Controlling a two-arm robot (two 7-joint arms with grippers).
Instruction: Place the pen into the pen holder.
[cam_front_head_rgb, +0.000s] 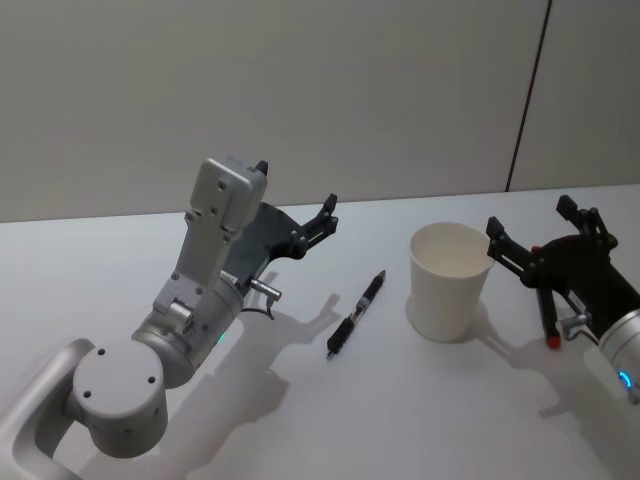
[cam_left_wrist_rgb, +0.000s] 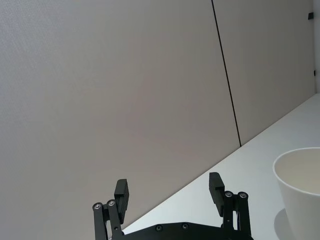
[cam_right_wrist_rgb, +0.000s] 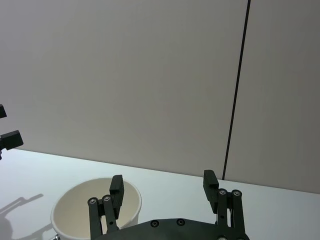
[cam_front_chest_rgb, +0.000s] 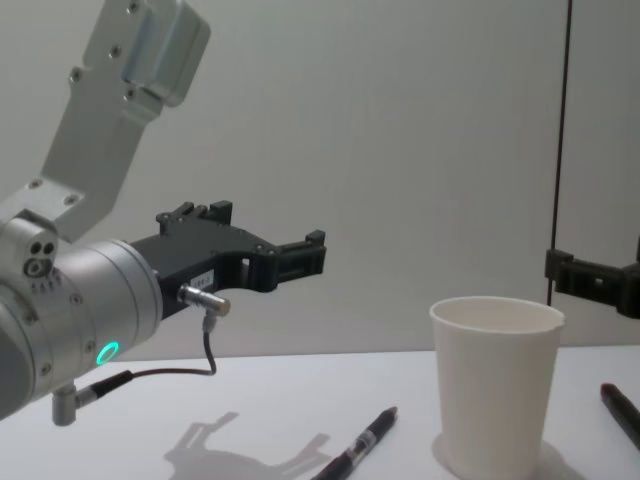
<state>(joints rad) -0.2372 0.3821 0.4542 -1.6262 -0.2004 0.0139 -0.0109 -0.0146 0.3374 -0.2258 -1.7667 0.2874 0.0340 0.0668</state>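
Pen (cam_front_head_rgb: 357, 315) pickup looks like the step in hand, and nothing has hold of it yet. The left hand (cam_front_head_rgb: 296, 188) hangs above the tabletop (cam_front_head_rgb: 120, 260), its 2 fingers spread wide and empty, pointing forward and away from the pen rather than down at it. The pen lies flat just beside and below that hand, between it and the cup (cam_front_head_rgb: 450, 285), near the cup but not touching it, running slantwise with its far end toward the cup.

To do this well, the left hand should tip its fingers downward, turn so they straddle the barrel across its width, and close near the middle so the pen does not swing when lifted. It should then be carried over the rim, stood nearly upright and let go low inside, since a light paper cup could tip if knocked. The right hand (cam_front_head_rgb: 530, 217) waits open and empty just beyond the cup.
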